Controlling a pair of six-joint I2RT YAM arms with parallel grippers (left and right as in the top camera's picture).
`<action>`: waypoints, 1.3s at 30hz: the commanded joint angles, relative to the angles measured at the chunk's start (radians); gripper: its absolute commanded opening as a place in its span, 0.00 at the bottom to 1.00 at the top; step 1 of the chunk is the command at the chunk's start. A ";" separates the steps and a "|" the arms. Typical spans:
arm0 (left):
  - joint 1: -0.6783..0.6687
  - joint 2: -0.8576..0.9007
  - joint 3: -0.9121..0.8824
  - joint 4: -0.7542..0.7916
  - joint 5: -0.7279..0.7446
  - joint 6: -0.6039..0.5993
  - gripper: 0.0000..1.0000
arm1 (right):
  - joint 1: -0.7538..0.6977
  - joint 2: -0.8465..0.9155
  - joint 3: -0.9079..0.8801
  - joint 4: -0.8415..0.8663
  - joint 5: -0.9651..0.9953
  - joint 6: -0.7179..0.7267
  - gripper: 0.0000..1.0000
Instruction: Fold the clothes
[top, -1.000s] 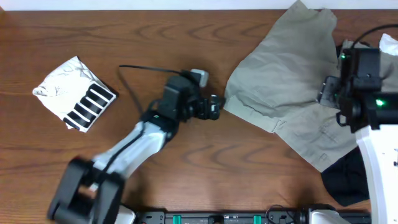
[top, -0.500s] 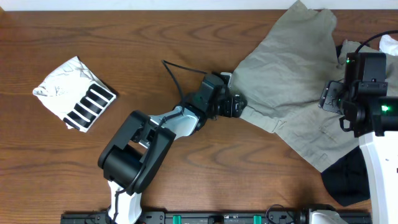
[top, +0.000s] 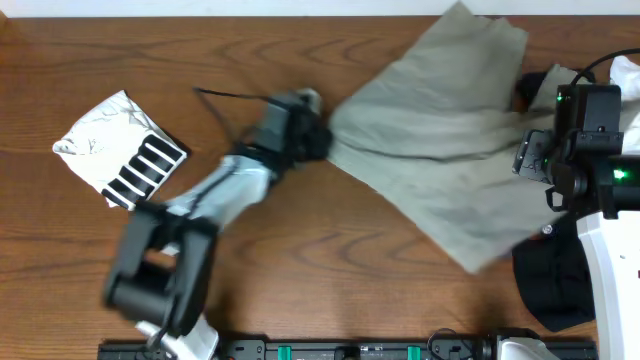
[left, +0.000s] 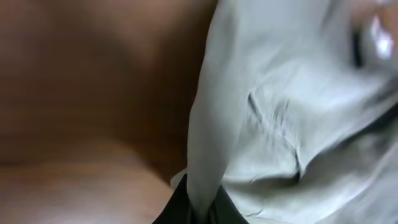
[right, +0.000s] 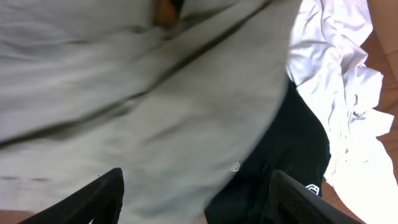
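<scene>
A khaki garment (top: 440, 130) lies spread over the right half of the table. Its left edge is pulled out to a point. My left gripper (top: 322, 140) is shut on that edge. In the left wrist view a fold of the khaki cloth (left: 261, 112) runs down between the dark fingertips (left: 180, 208). My right gripper (right: 199, 205) hangs open above the garment's right side, its two fingers (right: 102, 199) wide apart with nothing between them. Under them show the khaki cloth (right: 137, 106) and a black garment (right: 292, 162).
A folded white garment with black stripes (top: 120, 150) lies at the far left. The black garment (top: 550, 285) and a white garment (top: 625, 75) are piled at the right edge, beside the right arm. A black cable (top: 225, 95) trails behind the left arm.
My left gripper reached the khaki garment's left edge, shut on it and drew it leftward, stretching the cloth. The right arm has barely moved.
</scene>
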 joint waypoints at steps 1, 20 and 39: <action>0.126 -0.089 0.009 -0.011 -0.020 0.023 0.06 | -0.007 -0.006 0.001 -0.001 0.000 0.000 0.73; 0.399 -0.100 0.079 -0.022 -0.045 0.082 0.46 | -0.006 -0.006 0.001 -0.035 -0.026 0.000 0.74; -0.018 -0.106 0.140 -0.817 0.164 0.130 0.83 | -0.033 0.084 -0.005 -0.037 -0.021 0.001 0.75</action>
